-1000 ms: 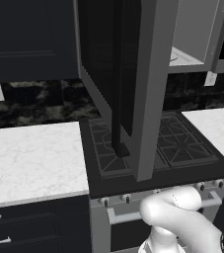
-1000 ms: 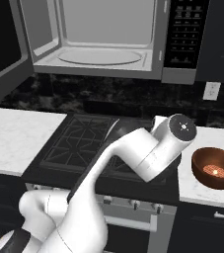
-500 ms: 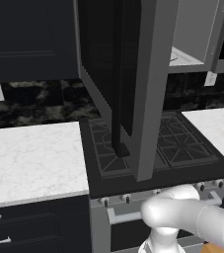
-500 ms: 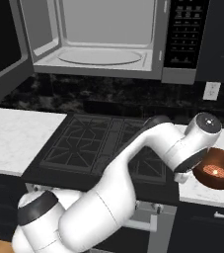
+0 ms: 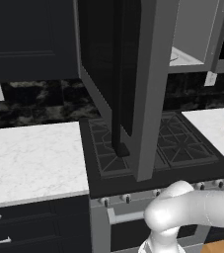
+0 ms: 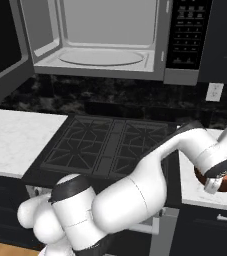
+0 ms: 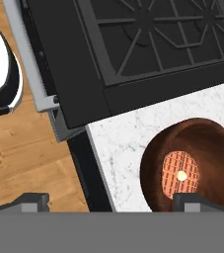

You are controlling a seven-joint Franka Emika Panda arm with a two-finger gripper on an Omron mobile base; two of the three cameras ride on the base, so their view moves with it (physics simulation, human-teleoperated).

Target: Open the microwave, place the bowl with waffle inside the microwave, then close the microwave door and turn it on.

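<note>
Your gripper (image 7: 108, 200) hangs released, jaws spread wide, holding nothing. The bowl (image 7: 195, 165) sits on the white marble counter (image 7: 126, 143) just under the right-hand fingertip (image 7: 192, 200) — the waffle (image 7: 181, 173) lies flat in its bottom. Beyond the gripper you see the stove (image 7: 148, 44). Up and well away from your hand, the microwave (image 6: 110, 40) stands with the microwave door (image 5: 128, 84) swung fully out.
</note>
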